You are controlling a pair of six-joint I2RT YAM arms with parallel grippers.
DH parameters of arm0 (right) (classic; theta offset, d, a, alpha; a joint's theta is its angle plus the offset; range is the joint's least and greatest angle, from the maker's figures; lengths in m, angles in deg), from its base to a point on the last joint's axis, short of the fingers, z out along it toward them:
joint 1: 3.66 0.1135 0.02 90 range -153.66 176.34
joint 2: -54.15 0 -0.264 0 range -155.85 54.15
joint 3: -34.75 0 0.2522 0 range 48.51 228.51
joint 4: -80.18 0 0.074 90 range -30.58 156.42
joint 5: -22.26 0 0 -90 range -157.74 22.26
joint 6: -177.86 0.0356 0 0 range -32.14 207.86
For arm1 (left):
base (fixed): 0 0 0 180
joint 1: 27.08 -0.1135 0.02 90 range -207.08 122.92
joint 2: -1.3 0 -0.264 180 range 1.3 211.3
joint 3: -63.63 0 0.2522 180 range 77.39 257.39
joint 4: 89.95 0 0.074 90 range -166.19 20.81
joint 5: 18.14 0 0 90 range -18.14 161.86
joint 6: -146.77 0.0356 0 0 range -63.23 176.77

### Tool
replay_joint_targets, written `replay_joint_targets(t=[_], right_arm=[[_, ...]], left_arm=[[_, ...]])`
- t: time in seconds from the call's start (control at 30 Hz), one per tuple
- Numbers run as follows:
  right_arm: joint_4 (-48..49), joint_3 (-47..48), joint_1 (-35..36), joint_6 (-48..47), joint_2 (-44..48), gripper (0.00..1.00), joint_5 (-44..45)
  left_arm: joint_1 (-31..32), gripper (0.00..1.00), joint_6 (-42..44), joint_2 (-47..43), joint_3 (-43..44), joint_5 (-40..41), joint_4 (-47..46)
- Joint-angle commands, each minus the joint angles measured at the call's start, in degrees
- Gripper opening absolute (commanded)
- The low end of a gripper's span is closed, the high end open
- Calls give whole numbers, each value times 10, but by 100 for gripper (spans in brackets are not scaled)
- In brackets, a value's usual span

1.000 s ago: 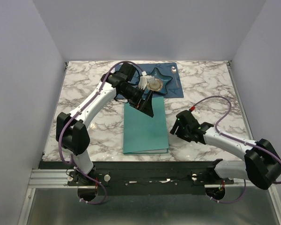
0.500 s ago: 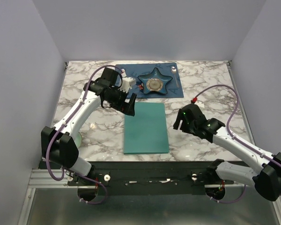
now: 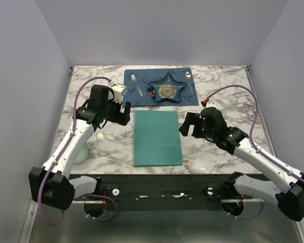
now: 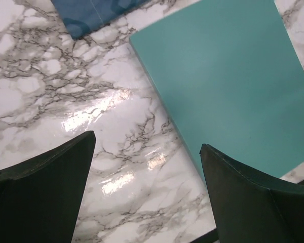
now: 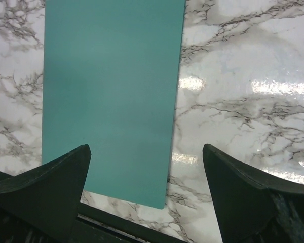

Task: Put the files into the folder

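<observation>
The teal-green folder lies flat and closed in the middle of the marble table. It also shows in the left wrist view and in the right wrist view. No files show in any view. My left gripper is open and empty, above bare marble just left of the folder's far left corner. My right gripper is open and empty, above the folder's right edge, with one finger over the folder and the other over marble.
A dark blue placemat at the back holds a star dish, a fork and a spoon. A pale green round thing lies under my left arm. The black front rail runs just below the folder.
My left gripper has drawn back from the folder's far end to the left. My right gripper has moved up at the folder's right edge. The folder's cover, slightly open before, now lies shut.
</observation>
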Motion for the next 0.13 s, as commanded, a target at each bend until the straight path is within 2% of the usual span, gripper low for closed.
replay_joint_targets(t=[0.0, 0.1], right_arm=[[25, 16, 7, -19, -11, 100, -22], [30, 15, 8, -17, -9, 100, -27]], left_arm=[[-5, 99, -9, -16, -16, 39, -53], [-5, 99, -9, -19, -20, 38, -49]])
